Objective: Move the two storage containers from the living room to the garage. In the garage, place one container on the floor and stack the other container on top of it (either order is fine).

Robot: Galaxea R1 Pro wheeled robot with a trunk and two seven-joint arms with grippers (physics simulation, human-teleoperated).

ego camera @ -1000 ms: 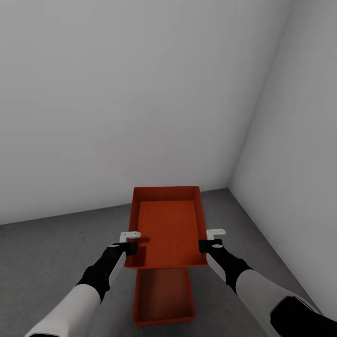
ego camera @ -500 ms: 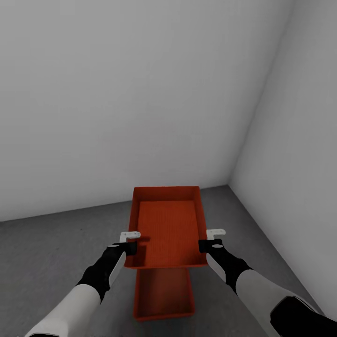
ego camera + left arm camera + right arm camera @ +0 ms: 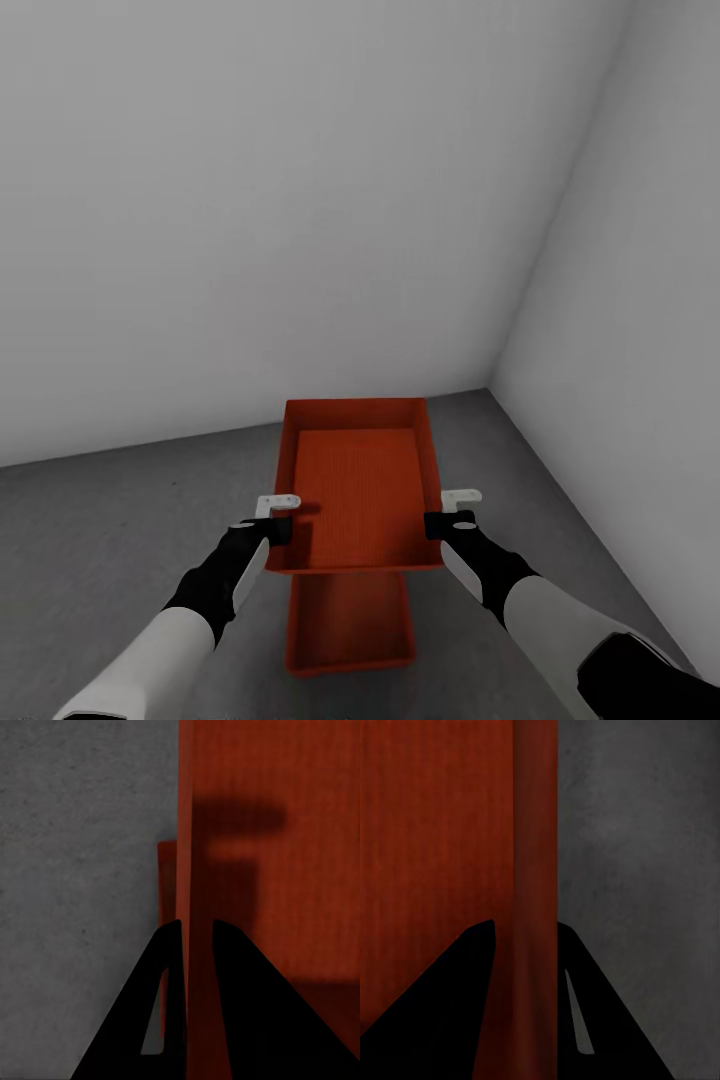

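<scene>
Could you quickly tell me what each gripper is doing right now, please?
Left gripper: shut on the upper container's side wall.
Right gripper: shut on its opposite wall.

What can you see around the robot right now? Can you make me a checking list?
Surface: dark grey concrete floor, bare where it shows.
Job's things: upper container held up by its two long walls; lower container on the floor beneath it, partly hidden.
Clutter: nothing seen.
Grippers: left pincer shut on the upper container's left wall; right pincer shut on its right wall.
Cables: nothing seen.
Surroundings: plain white walls meeting in a corner ahead on the right.
</scene>
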